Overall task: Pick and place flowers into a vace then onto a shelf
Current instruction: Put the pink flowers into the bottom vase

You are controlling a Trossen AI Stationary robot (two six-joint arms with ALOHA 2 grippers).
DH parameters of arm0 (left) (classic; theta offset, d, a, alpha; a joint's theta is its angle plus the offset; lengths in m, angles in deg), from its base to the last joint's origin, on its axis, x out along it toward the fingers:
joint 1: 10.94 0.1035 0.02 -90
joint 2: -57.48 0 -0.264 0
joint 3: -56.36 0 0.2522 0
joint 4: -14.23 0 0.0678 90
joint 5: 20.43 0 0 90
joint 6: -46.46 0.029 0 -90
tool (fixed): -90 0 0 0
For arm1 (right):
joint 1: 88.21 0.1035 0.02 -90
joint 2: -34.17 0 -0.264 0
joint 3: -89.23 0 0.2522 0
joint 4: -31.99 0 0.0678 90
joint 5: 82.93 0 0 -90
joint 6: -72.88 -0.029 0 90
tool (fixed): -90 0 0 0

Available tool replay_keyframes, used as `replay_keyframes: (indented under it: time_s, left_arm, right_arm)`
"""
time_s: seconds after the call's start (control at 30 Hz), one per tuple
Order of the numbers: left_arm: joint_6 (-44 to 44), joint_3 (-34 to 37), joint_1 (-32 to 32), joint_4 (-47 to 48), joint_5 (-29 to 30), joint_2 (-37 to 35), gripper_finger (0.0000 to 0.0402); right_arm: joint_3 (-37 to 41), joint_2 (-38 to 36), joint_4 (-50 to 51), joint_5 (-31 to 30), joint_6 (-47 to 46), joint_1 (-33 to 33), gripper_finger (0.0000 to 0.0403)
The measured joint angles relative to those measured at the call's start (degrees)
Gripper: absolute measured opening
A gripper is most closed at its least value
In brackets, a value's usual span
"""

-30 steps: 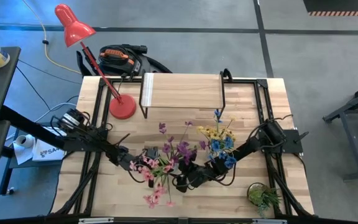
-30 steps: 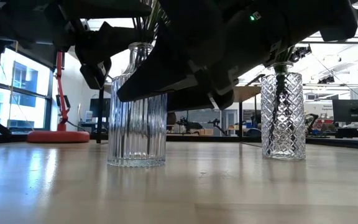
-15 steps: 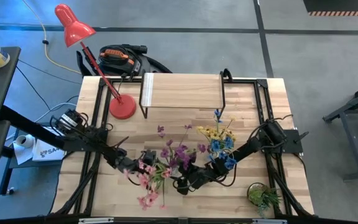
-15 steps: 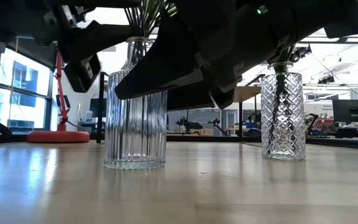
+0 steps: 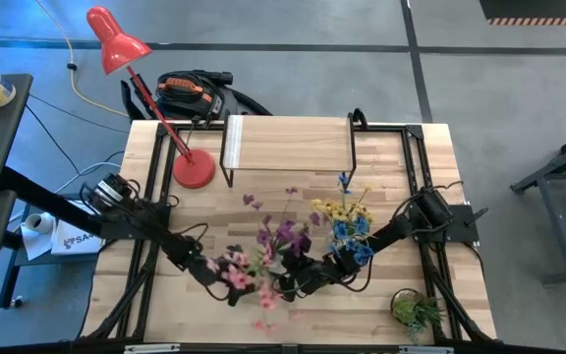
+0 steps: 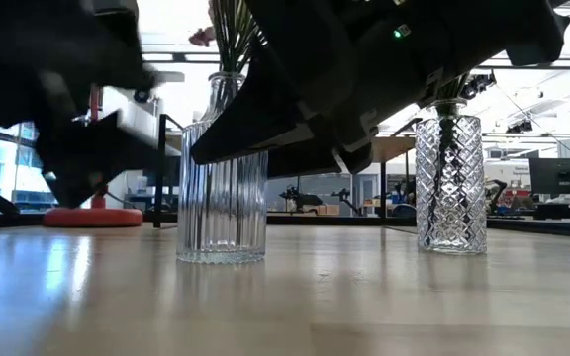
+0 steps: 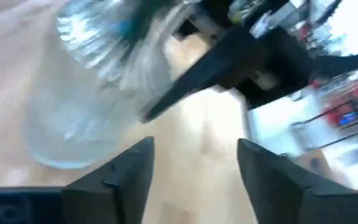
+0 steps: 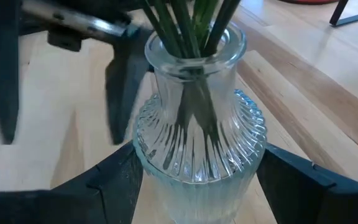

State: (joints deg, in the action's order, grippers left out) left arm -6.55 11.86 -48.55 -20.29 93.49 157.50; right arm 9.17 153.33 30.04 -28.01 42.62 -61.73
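Observation:
A ribbed glass vase (image 8: 197, 155) stands on its base on the table (image 6: 223, 188). It holds the purple and pink flowers (image 5: 273, 246), whose green stems (image 8: 191, 25) go in at the neck. My right gripper (image 8: 197, 165) is shut on this vase, near the table's front middle (image 5: 291, 283). My left gripper (image 7: 194, 149) is open and empty just left of the vase (image 5: 230, 291). The blue and yellow flowers (image 5: 347, 226) stand in a diamond-cut vase (image 6: 450, 183). The shelf (image 5: 288, 145) stands at the table's far middle. My right gripper holds the ribbed vase by its upper body, one finger (image 8: 114, 180) on each side. The fingers come slanting down from the table's right side. The vase stands upright with its base on the table.
A red desk lamp (image 5: 193, 169) stands at the far left beside the shelf. A small green potted plant (image 5: 416, 311) sits at the near right corner. The diamond-cut vase stands close behind my right arm.
My left gripper has gone from the vase's left side down, toward the table's near edge and a little left, blurred in motion. The ribbed vase has shifted slightly on the table. Its purple and pink sprigs have swung about.

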Motion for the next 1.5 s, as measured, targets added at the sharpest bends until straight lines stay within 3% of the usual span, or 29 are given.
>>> replay_keyframes:
  time_s: [0.13, 0.23, 0.37, 0.53, 0.77, 0.97, 1.5]
  left_arm:
    - [-0.7, 0.3, -0.6, 2.4, -3.0, -1.0, 0.0303]
    - [0.7, 0.2, -1.3, 4.4, 0.6, -3.7, 0.0314]
    - [-1.1, 0.4, -1.8, 11.8, 2.3, -4.8, 0.0316]
    - [-1.0, 0.3, -1.9, 13.7, 4.2, -7.2, 0.0316]
    - [3.0, 0.3, -1.9, 20.6, 5.6, -14.8, 0.0316]
    - [3.2, 0.3, -1.8, 28.8, 6.5, -19.0, 0.0316]
    - [3.2, 0.2, -1.8, 27.1, 5.4, -18.5, 0.0316]
  right_arm:
    - [0.0, 0.0, 0.0, 0.1, 0.1, 0.0, 0.0273]
    - [0.0, 0.0, 0.1, 0.3, -0.5, 0.1, 0.0273]
    - [0.0, 0.0, 0.1, 0.5, -0.8, 0.6, 0.0273]
    - [-0.1, 0.1, -0.4, 0.6, 1.4, 2.5, 0.0273]
    - [-1.6, 0.2, 0.3, 1.1, 8.1, 5.3, 0.0277]
    - [-2.2, 0.3, 1.1, 0.6, 6.1, 6.3, 0.0295]
    - [-2.5, 0.4, 0.6, -0.2, 4.8, 5.7, 0.0300]
